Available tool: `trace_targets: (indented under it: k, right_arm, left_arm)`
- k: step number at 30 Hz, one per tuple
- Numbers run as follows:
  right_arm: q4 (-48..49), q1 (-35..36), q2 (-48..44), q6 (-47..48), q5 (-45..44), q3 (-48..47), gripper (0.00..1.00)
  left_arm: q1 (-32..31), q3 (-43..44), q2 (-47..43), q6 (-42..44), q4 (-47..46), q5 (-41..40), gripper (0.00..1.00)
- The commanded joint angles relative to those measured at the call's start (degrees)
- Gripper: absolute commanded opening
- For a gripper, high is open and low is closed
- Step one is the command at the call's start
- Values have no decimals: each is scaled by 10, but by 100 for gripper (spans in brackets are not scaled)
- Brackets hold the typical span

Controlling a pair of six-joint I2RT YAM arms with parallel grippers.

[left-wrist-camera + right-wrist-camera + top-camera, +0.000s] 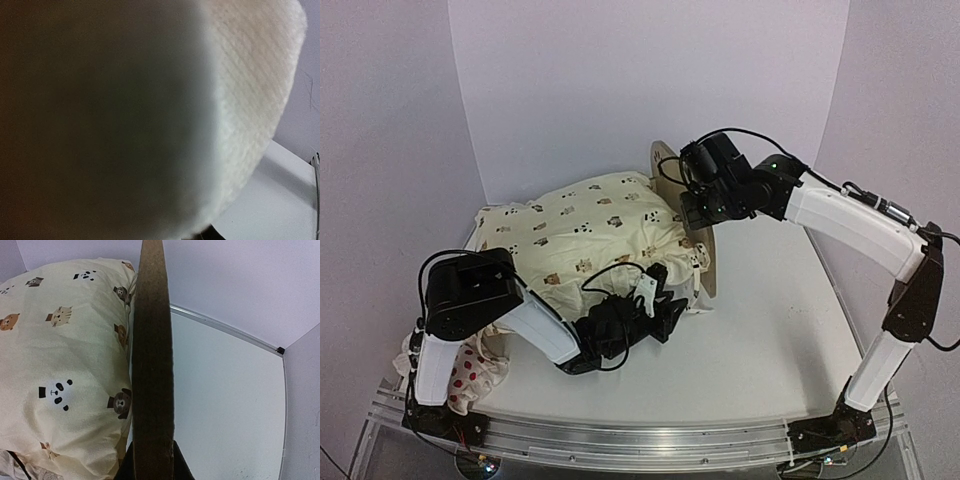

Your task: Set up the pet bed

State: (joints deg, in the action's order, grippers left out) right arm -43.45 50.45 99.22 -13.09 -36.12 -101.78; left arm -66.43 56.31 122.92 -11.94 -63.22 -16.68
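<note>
The pet bed (707, 262) shows only its rounded light-wood headboard, standing on edge at the cushion's right end. The rest of the bed is hidden under the cream animal-print cushion (590, 225). My right gripper (694, 208) is shut on the headboard's upper edge. In the right wrist view the board (152, 340) runs up from between the gripper's (152, 467) dark fingers, with the cushion (60, 365) pressed against its left face. My left gripper (655, 300) is at the cushion's near right edge. Blurred cushion fabric (250, 75) fills the left wrist view and hides its fingers.
A small white pillow with red spots (478, 375) lies at the near left beside the left arm's base. The white table (770, 340) stretches to the right of the headboard. Pale walls close in the back and both sides.
</note>
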Motion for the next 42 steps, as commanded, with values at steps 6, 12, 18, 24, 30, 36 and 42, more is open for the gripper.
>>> trace_targets:
  k: [6, 12, 18, 24, 30, 36, 42]
  right_arm:
    - [-1, 16, -41, 33, -50, -56, 0]
    - [-1, 18, -46, 29, -42, -48, 0]
    - [-3, 20, -50, 27, -40, -47, 0]
    - [-8, 23, -54, 21, -38, -42, 0]
    - [-8, 24, -54, 19, -40, -35, 0]
    - [-7, 24, -42, 19, -43, -39, 0]
    - [1, 23, -27, 23, -68, -36, 0]
  left_arm:
    - [13, 109, 73, -16, -15, -79, 40]
    - [14, 154, 107, -11, -19, -142, 41]
    - [16, 196, 143, -3, -23, -174, 41]
    - [23, 226, 165, 15, -34, -183, 37]
    - [24, 237, 170, 35, -37, -175, 11]
    - [24, 195, 149, 38, -49, -141, 0]
    - [14, 125, 102, 39, -38, -79, 0]
